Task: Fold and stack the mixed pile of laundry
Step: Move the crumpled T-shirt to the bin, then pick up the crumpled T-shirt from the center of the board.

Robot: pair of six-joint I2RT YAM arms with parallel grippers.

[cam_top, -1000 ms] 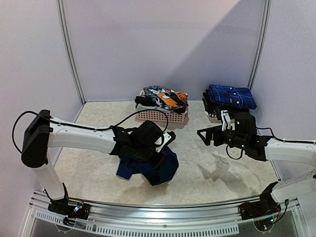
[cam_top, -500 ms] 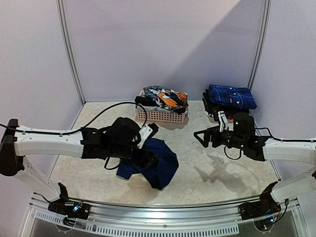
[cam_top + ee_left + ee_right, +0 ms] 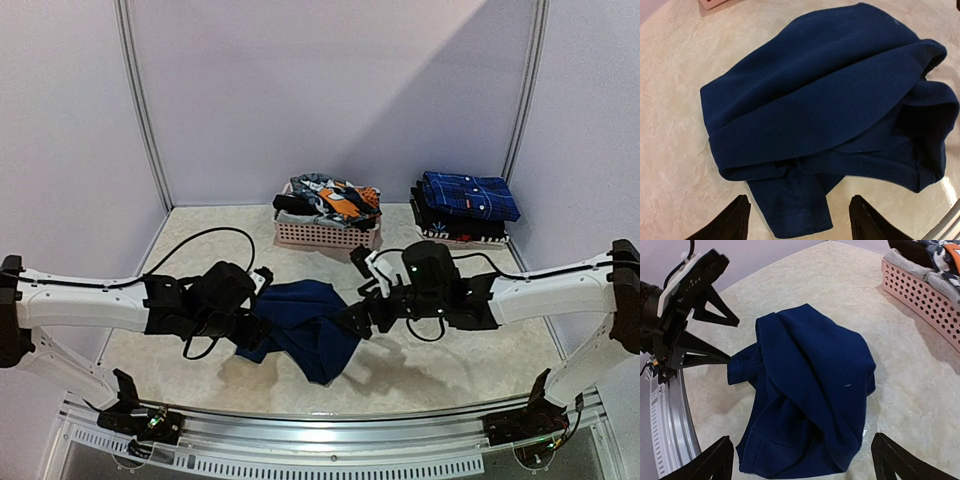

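A crumpled navy garment (image 3: 305, 325) (image 3: 825, 100) (image 3: 810, 390) lies on the table between both arms. My left gripper (image 3: 257, 305) (image 3: 799, 220) is open just left of it, one sleeve lying between the fingers untouched. My right gripper (image 3: 353, 292) (image 3: 802, 452) hovers open over the garment's right side, holding nothing. The mixed laundry pile (image 3: 335, 197) (image 3: 935, 255), with orange, black and white pieces, fills the pink basket (image 3: 325, 236) (image 3: 920, 295) at the back.
A folded stack topped by a blue plaid piece (image 3: 468, 195) sits at the back right corner. White walls close in the left, back and right sides. A metal rail (image 3: 320, 430) runs along the near edge.
My left gripper opened, let go of the navy garment and drew back to the left. My right arm swung left from the right side to over the garment.
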